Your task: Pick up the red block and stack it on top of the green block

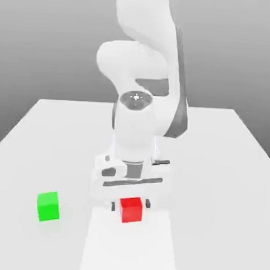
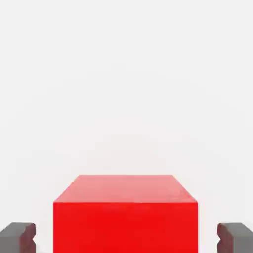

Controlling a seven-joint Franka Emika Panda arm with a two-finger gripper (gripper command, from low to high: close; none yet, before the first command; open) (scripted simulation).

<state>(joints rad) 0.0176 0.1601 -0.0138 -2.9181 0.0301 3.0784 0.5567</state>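
The gripper (image 1: 131, 204) points down at the table (image 1: 225, 164), its 2 dark fingers (image 2: 18, 236) open on opposite sides of the red block (image 1: 130, 209). The green block (image 1: 48, 206) sits on the table well apart, toward the exterior view's left.

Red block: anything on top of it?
Nothing rests on the red block; in the hand view its top face is bare. The tool brackets its sides, with the white hand directly above. What is under the block cannot be seen; it is covered.
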